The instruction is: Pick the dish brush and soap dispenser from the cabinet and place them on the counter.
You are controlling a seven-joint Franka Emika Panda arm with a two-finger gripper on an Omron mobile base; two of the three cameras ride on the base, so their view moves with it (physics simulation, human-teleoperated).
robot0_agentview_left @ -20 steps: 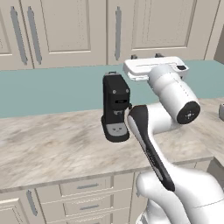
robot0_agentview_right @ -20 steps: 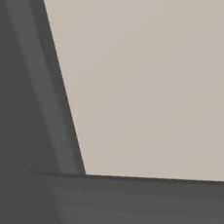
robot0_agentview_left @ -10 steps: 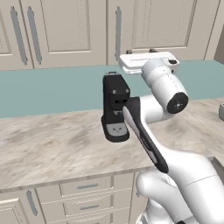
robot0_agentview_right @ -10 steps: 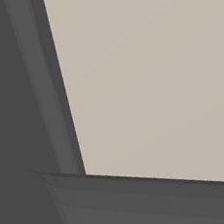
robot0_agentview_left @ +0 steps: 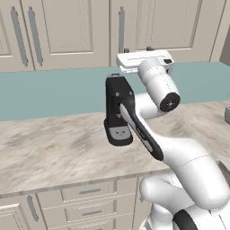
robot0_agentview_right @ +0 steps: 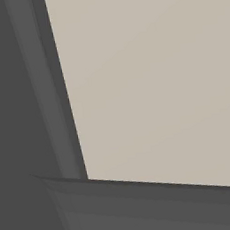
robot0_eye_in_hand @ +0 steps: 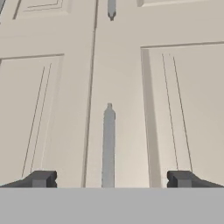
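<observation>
Cabinet (robot0_agentview_left: 148, 27) doors are staying shut across the top of your left base view, so whatever is inside is hidden from you. You are looking at the white arm rising from the lower right and reaching up, its flat white hand lying level just in front of the lower edge of the panelled door whose grey bar handle (robot0_agentview_left: 121, 24) is hanging above it. Below the cabinets a teal backsplash (robot0_agentview_left: 45, 92) is running along the wall, and the counter (robot0_agentview_left: 54, 148) is spreading out under it in marbled beige-grey. A black coffee machine (robot0_agentview_left: 118, 110) is standing on that counter near the wall, partly behind the arm's forearm. Cream drawers (robot0_agentview_left: 90, 202) are sitting below the counter's pale edge.

In your right base view you are getting a plain beige panel beside dark grey surfaces, too close to tell what they belong to.

In your hand view the gripper (robot0_eye_in_hand: 109, 178) is standing with its fingers spread wide apart, holding nothing, one dark fingertip (robot0_eye_in_hand: 41, 178) at each lower corner. It is facing the closed door, and the grey bar handle is running up between the two tips, close to the seam between two doors.
</observation>
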